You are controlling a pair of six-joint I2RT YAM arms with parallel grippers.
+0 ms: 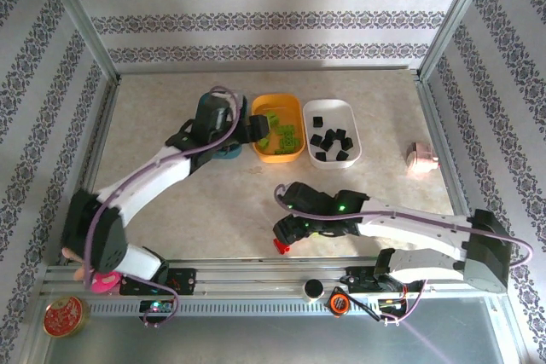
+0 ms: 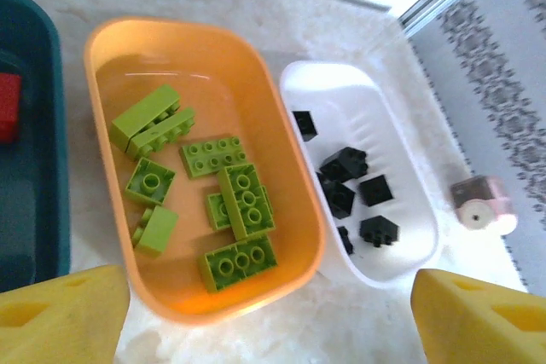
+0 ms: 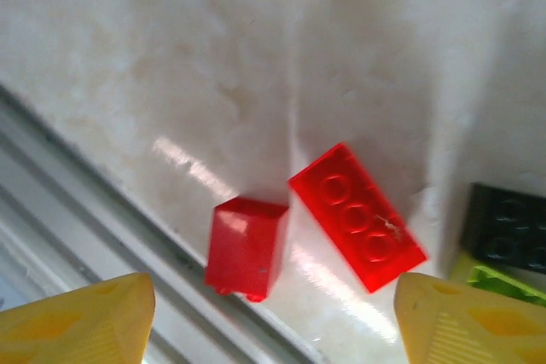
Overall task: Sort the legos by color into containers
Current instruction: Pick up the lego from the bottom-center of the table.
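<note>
My left gripper (image 2: 269,321) hangs open and holds nothing, above the left rim of the orange-yellow tray (image 2: 213,40), which holds several lime green bricks (image 2: 243,198). The white tray (image 2: 341,91) to its right holds several black bricks (image 2: 341,164). A red brick (image 2: 7,106) lies in the dark teal tray (image 2: 34,210) on the left. My right gripper (image 3: 273,321) is open low over the table's near edge, its fingers on either side of two loose red bricks (image 3: 246,247) (image 3: 357,216). A black brick (image 3: 508,228) and a green brick (image 3: 499,283) lie just beyond its right finger.
A pink object (image 1: 420,158) lies at the right of the table near the wall. The metal rail (image 3: 85,210) runs right beside the red bricks. A round red tin (image 1: 66,315) sits on the ledge at the bottom left.
</note>
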